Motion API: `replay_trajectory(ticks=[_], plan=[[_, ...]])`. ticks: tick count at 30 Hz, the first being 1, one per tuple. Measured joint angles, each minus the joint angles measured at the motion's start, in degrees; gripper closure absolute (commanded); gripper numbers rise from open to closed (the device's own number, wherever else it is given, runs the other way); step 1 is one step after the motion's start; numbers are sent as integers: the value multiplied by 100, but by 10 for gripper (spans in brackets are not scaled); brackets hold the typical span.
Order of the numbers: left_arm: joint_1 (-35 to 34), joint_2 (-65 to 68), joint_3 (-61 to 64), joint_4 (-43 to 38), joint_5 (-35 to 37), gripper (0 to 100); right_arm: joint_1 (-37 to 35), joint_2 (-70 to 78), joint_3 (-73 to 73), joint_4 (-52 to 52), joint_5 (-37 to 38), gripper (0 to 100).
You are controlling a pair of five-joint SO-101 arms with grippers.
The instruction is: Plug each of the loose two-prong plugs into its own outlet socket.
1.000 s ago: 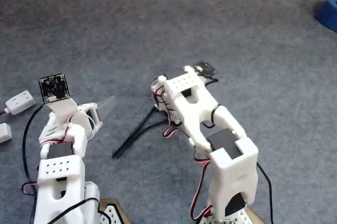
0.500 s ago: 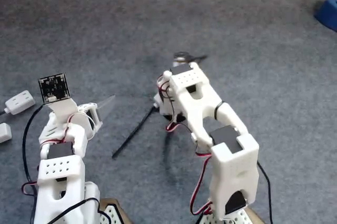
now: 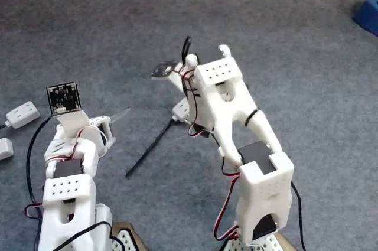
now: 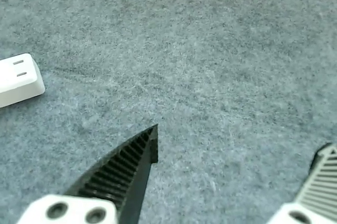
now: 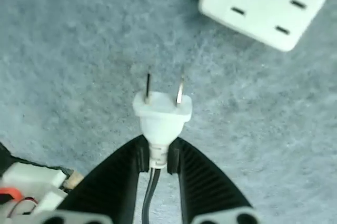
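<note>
My right gripper (image 5: 158,153) has just lifted off the carpet (image 5: 63,50), clamped on the white plug (image 5: 160,113) at its neck, prongs pointing forward, so it is ready to be lined up. The outlet block (image 5: 263,5) lies ahead, off to one side, with bare carpet between. My left gripper (image 4: 237,155) hangs spread wide and empty, a second outlet (image 4: 18,79) off to its side.

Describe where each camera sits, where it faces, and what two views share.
High view: fixed above, looking down on the carpet; left arm and right arm show.
Left wrist view: on that arm, facing carpet and a socket block; open left pincer shows.
Right wrist view: on that arm, facing a four-slot outlet; right pincer, shut on the plug, shows.
Shared: high and right wrist views show the black cable.
</note>
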State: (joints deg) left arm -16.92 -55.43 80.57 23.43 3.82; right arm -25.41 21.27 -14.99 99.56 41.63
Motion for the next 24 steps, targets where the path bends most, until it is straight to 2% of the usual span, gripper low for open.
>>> replay_trajectory(ticks=[2,5,9,13,18,21,24], plan=[[-53,0,0,0,-53,564,0,-9,0,0,-97,991],[-53,0,-26,97,-510,564,18,-158,-105,-237,-888,991],[79,0,-607,1143,-721,564,-70,-1116,273,-1231,-1697,991],[220,0,-1653,2760,-730,564,-413,-2532,1811,-2629,-2224,991],[932,0,-2734,4580,-730,563,-1187,-4440,4308,-3895,-2356,991],[1345,0,-3130,5108,-730,564,-1653,-5503,5442,-4123,-2356,991],[1547,0,-3323,5187,-738,564,-1714,-6382,6013,-4185,-2400,991]])
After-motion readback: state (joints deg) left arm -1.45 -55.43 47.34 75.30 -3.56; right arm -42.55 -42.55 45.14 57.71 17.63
